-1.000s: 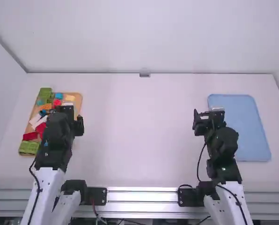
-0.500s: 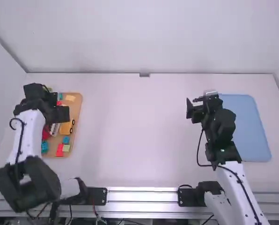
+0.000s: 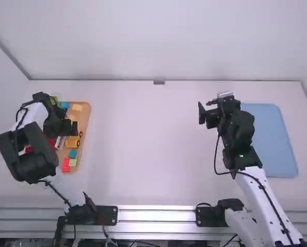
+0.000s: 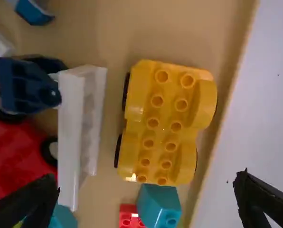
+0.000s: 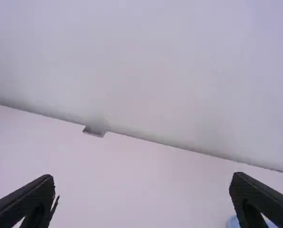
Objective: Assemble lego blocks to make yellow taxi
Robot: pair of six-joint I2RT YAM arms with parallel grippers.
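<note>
Yellow wheeled Lego base (image 4: 153, 122), one, beside one long white piece (image 4: 69, 137)

A small gray block (image 5: 95, 131) sits where the pale bench (image 5: 132, 180) meets the white wall (image 5: 155, 71). Nearer than the block, the right gripper (image 3: 205, 107) holds its two black fingers (image 5: 27, 197) wide apart. Well apart from the block, a blue tray (image 5: 233, 222) is partly hidden by one finger.
</note>
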